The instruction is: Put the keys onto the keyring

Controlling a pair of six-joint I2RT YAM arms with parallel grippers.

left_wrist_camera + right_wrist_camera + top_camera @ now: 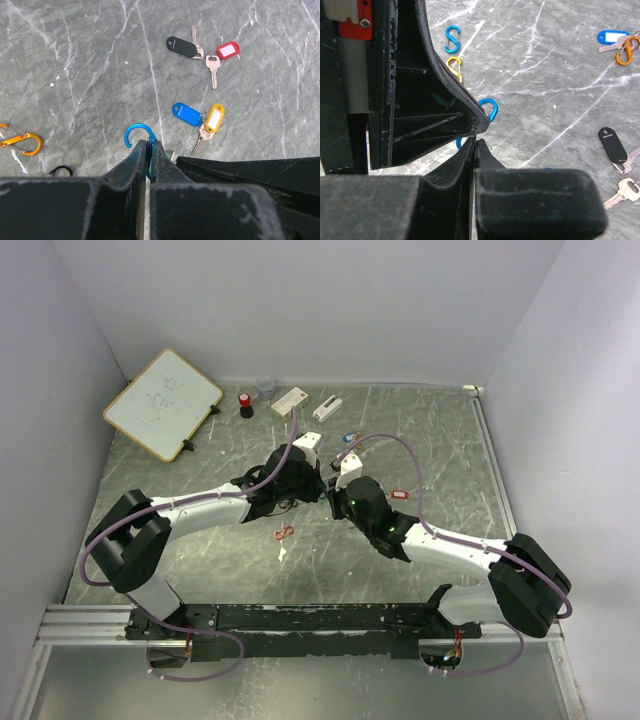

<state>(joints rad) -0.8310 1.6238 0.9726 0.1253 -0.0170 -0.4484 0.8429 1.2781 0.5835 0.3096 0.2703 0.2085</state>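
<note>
My left gripper is shut on a blue S-shaped clip, the keyring, whose open hook sticks out past the tips. My right gripper is shut, its tips touching the left finger right by the blue clip. A small green bit shows at that meeting point; whether it is pinched is hidden. The keys lie on the table beyond: black tag, red tag, blue tag, yellow tag. Both grippers meet mid-table.
Loose clips lie about: orange, black, blue, yellow. Another blue-tagged key lies with an orange clip. A whiteboard, red bottle and white boxes stand at the back.
</note>
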